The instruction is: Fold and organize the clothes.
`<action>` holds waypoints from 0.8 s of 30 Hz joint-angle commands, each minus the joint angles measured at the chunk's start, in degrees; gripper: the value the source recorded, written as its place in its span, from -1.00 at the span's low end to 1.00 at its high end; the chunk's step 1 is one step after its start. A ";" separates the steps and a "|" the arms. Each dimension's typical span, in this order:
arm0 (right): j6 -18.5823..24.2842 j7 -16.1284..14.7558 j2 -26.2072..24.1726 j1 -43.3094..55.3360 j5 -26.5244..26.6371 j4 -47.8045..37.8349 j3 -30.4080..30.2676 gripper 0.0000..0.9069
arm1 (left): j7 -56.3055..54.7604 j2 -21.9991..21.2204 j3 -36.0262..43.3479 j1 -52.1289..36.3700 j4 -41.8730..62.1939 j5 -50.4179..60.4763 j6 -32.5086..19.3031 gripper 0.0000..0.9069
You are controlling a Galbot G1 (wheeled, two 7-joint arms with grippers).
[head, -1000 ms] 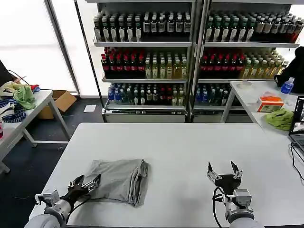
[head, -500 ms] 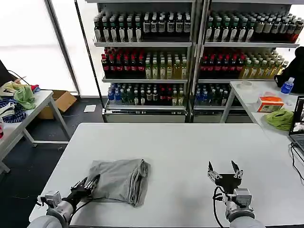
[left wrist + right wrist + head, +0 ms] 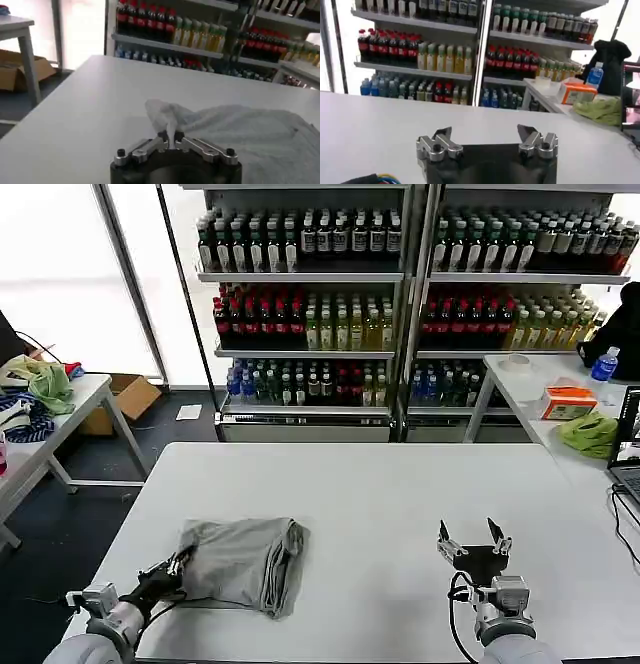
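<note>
Room: shelves of bottled drinks (image 3: 400, 304) line the back wall, behind a white table (image 3: 380, 494) that takes up the foreground.
Side tables: to the white table's left stands another table carrying a green cloth (image 3: 48, 384) and striped fabric (image 3: 28, 424); to its right, a table with an orange box (image 3: 568, 402), a green cloth (image 3: 590, 432) and a blue bottle (image 3: 604, 364).
Shirt: one light grey shirt (image 3: 240, 562) lies folded into a thick rectangle on the white table's near-left part, its layered edge facing the table's right side. In the left wrist view the same shirt (image 3: 250, 135) spreads away from the fingers, with one corner bunched and lifted.
Left gripper: the left gripper (image 3: 172, 570) sits low at the shirt's left edge, near the white table's front-left corner. In the left wrist view, the left gripper (image 3: 172, 141) has its fingers drawn together on a pinch of the shirt's corner, which rises in a small peak between them.
Right gripper: the right gripper (image 3: 471, 541) hovers above bare tabletop on the white table's near-right part, well apart from the shirt. Its two fingers point away from the robot and stand spread, holding nothing; the right wrist view shows the right gripper (image 3: 490, 142) with the same wide gap, facing the shelves.
Contact: the shirt touches the table and the left gripper's fingers.
</note>
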 commanded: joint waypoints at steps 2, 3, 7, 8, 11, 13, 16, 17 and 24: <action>0.03 0.09 -0.29 0.31 0.18 0.04 0.22 1.00 | 1.18 8.94 -13.47 0.70 2.74 -2.37 -0.67 -1.00; 0.03 0.09 -0.30 0.30 0.17 0.06 0.25 1.00 | 1.31 9.75 -14.86 0.74 3.75 -2.45 -0.82 -1.00; 0.00 0.21 -0.30 0.22 0.31 0.38 0.32 1.00 | 3.30 16.17 -20.29 -0.50 10.84 -1.29 -2.25 -1.00; 0.02 0.27 -0.28 0.18 0.34 0.43 0.31 1.00 | 3.81 17.91 -21.20 -1.02 12.12 -1.23 -2.42 -1.00; 0.01 0.29 -0.12 0.18 0.36 0.46 0.28 1.00 | 4.71 21.45 -22.65 -2.20 15.37 -0.85 -2.72 -1.00; 0.00 0.37 0.17 0.21 0.34 0.43 0.22 1.00 | 5.05 22.45 -22.88 -2.58 15.29 -0.98 -2.53 -1.00; 0.00 0.41 0.44 0.14 0.33 0.54 0.14 1.00 | 5.13 21.93 -22.13 -2.77 13.70 -0.58 -2.29 -1.00; 0.00 0.41 0.50 0.08 0.31 0.64 0.18 1.00 | 5.01 21.20 -21.63 -2.89 13.08 -0.41 -2.29 -1.00; 0.03 0.58 0.99 -0.46 0.19 0.58 0.73 1.00 | 3.13 14.48 -18.02 -1.21 3.01 -0.08 -2.10 -1.00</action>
